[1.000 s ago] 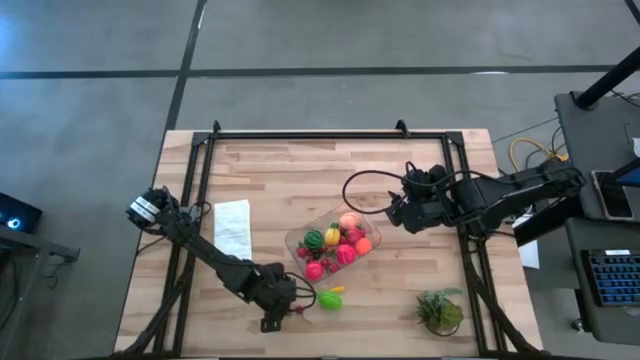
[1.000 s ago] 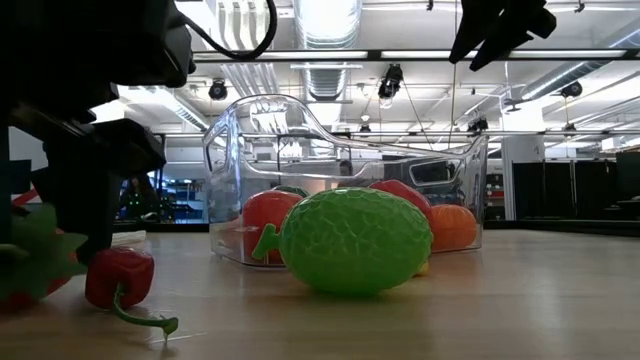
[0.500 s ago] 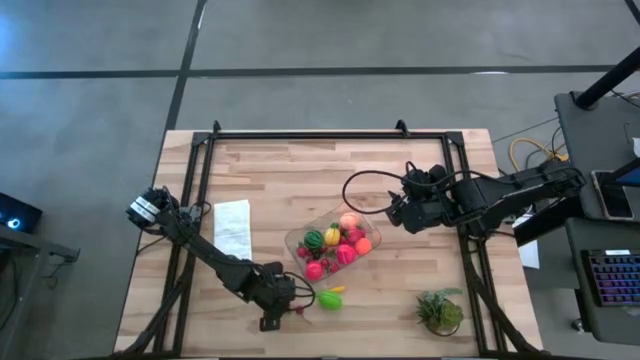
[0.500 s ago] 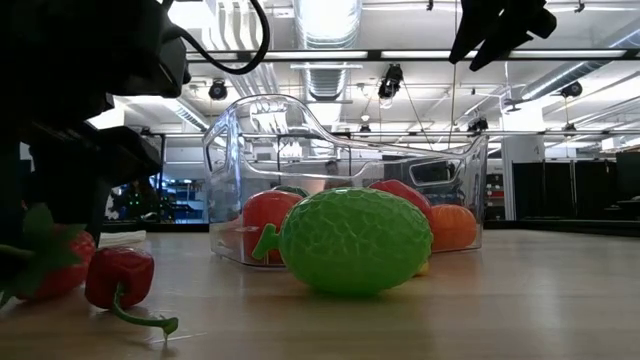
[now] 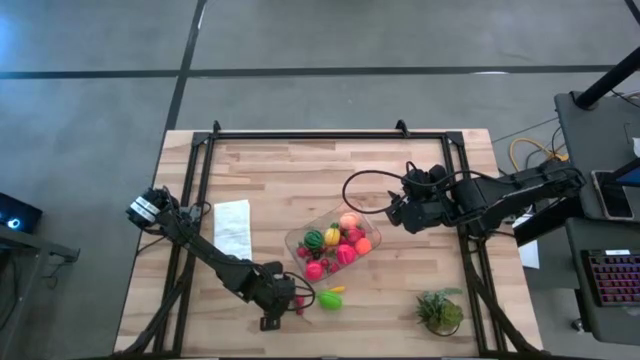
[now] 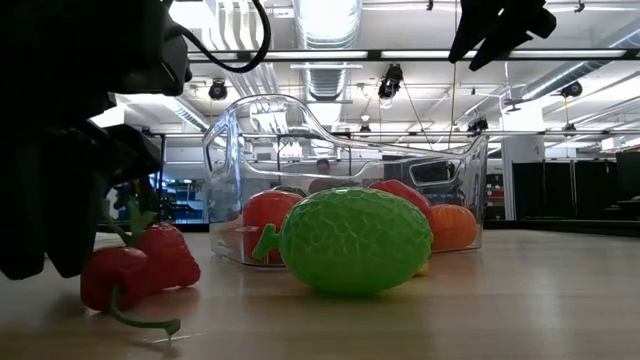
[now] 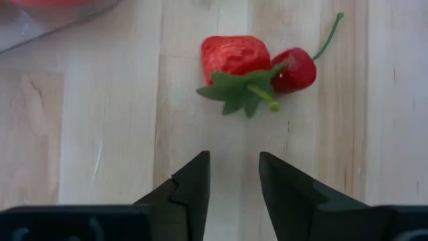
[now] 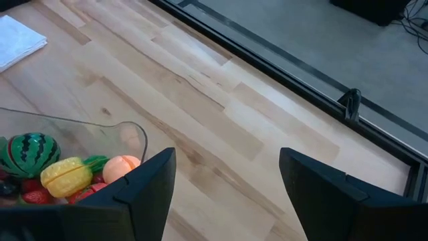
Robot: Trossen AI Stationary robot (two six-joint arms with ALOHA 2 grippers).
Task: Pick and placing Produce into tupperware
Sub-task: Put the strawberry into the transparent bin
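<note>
My left gripper [image 7: 234, 171] is open near the table's near edge, its fingers pointing at a red strawberry [image 7: 231, 57] with green leaves, a short way off. The strawberry lies on the wood against a small red pepper [image 7: 294, 70] with a green stem; in the low view the strawberry [image 6: 165, 255] sits beside the pepper [image 6: 110, 280]. A lime-green fruit [image 5: 330, 299] lies just right of them. The clear tupperware [image 5: 300, 238] holds the striped melon [image 8: 28, 152], yellow, orange and red pieces. My right gripper [image 8: 227, 194] is open, raised right of the tupperware.
A white folded cloth [image 5: 233, 228] lies left of the tupperware. A spiky green plant tuft [image 5: 440, 310] stands near the table's right near corner. Bare wood stretches along the far half of the table. A black frame rail [image 5: 330, 133] runs along the far edge.
The strawberry has moved toward the table's right, from under my left gripper to a spot against the red pepper, where it now lies on the table. My left gripper has drawn back from it slightly, toward the table's left.
</note>
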